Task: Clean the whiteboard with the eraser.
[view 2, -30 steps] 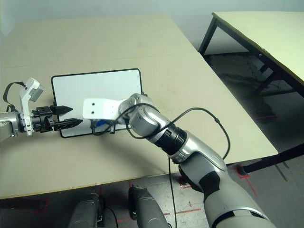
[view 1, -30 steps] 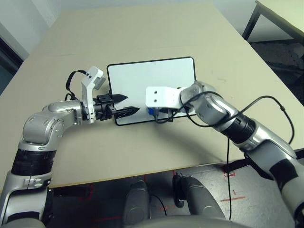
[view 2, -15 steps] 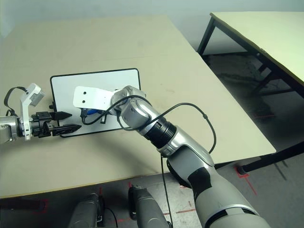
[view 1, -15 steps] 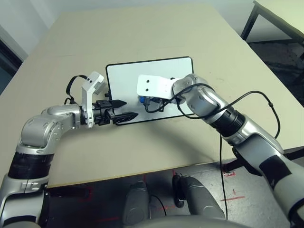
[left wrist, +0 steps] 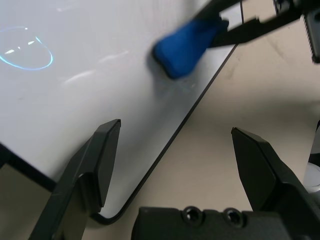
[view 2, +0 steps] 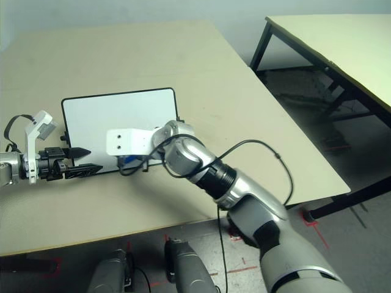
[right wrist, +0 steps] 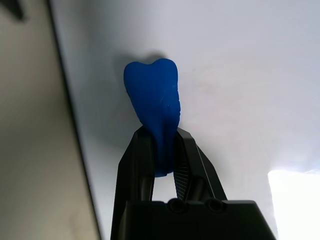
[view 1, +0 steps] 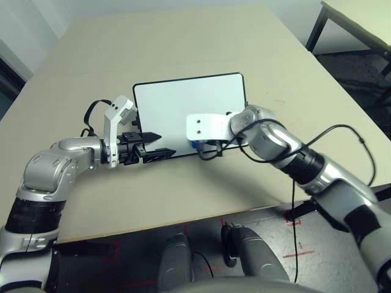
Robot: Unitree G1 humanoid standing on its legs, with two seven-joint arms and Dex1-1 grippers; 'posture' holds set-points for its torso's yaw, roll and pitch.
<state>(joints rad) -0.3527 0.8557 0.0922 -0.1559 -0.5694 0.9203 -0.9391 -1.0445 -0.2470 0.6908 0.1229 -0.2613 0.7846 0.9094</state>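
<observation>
Eraser [right wrist: 154, 107] pinched in right end effector [right wrist: 162, 150], on whiteboard [view 1: 183, 101], left end effector [left wrist: 175, 155] spread, empty

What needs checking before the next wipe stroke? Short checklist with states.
1. Right gripper shut on the eraser: ok.
2. Eraser tip against the whiteboard: looks so in the right wrist view; contact cannot tell.
3. Left gripper open at the board's near left corner, one finger over the surface, one beyond the edge: ok as a brace; whether it actually holds the board cannot tell.
4. Marks left: none clearly seen, the blue loop is a reflection: ok.
5. Eraser sits near the board's near edge: watch for overshoot.
</observation>
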